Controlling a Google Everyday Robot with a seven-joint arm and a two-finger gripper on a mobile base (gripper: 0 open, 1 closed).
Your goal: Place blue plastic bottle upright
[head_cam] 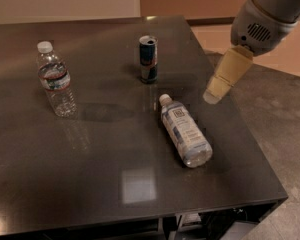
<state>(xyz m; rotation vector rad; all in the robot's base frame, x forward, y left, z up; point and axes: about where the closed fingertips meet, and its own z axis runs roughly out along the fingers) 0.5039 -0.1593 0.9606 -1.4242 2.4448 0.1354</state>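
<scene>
Blue plastic bottle [185,132], laid flat on the table [90,154]; gripper [210,96] is poised near it, closure not discernible. Smooth, probably light body: to be grasped mid-label.

One view only for you to work from. It sits high over the near edge of the worktop [65,184], tilted down, facing the far edge and the wall [65,1] behind. Mid range: far edge, right edge and near right corner all show; the left edge is cropped. The gripper [211,96] hangs at top right, over the right edge.
</scene>
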